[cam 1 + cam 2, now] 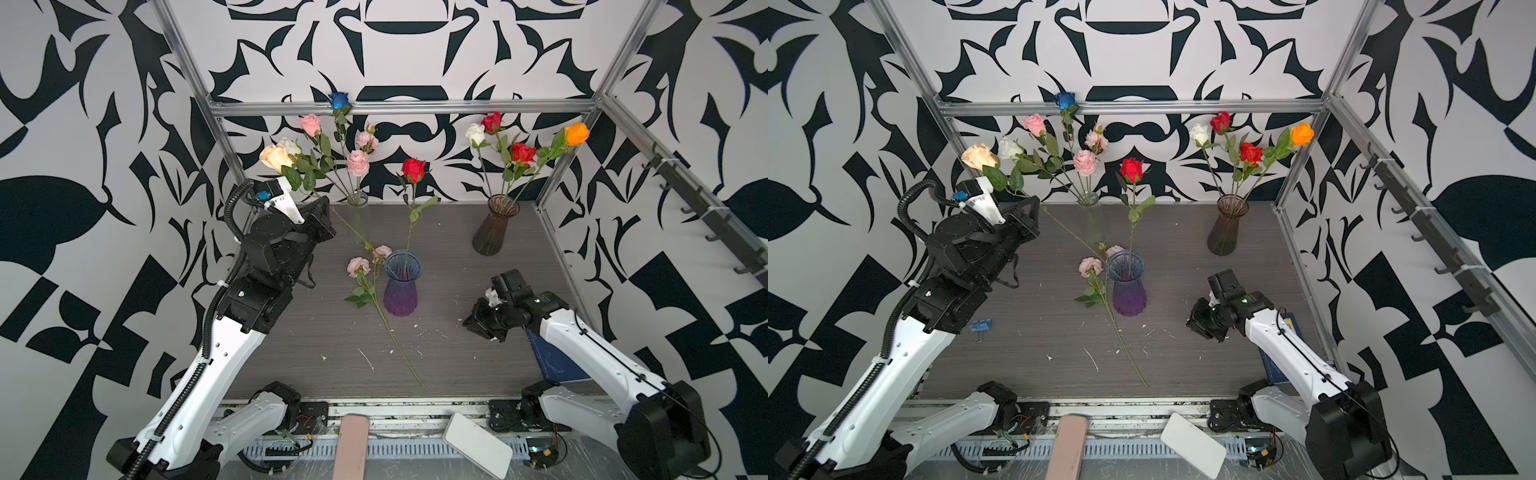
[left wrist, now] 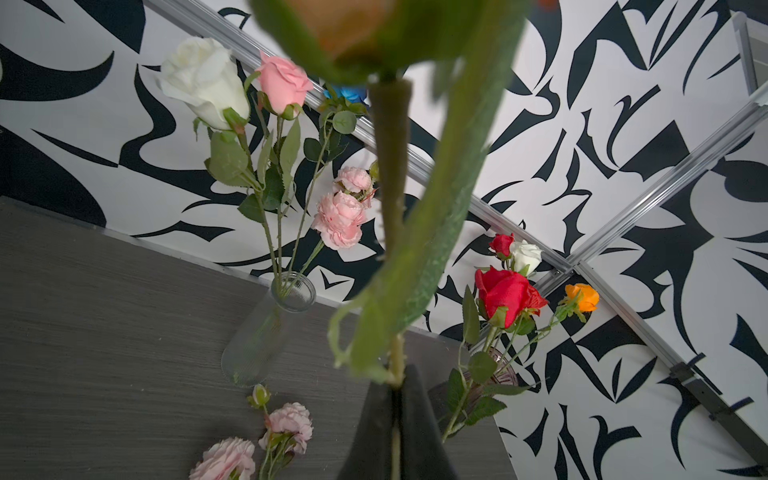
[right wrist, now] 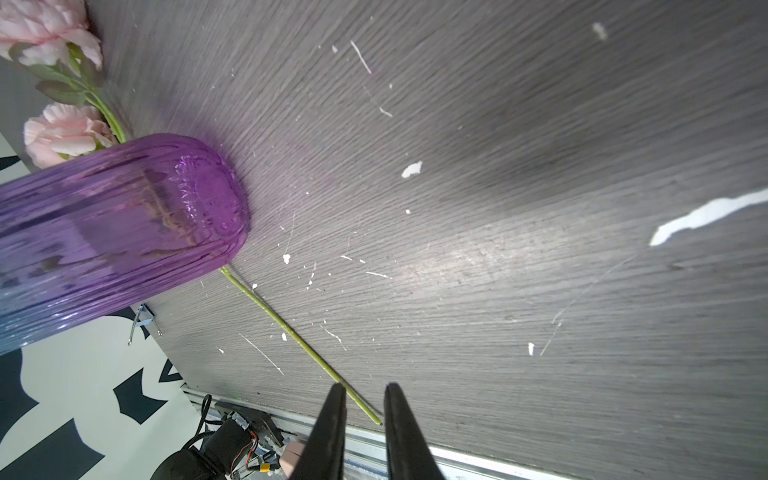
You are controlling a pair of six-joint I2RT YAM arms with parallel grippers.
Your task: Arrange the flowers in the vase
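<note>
Binder clip [image 1: 980, 325] shows in a top view, not both.

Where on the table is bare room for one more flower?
Bare patches: between the purple vase and the brown vase; at the front, between the lying pink flower's stem and the right claw. Crowded: left of the purple vase, by the pink blooms and left arm.

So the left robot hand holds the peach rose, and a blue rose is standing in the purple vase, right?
Not quite. The left gripper does hold the peach rose, but the flower standing in the purple vase is a red rose, as both top views show. The blue rose is in the clear vase at the back.
</note>
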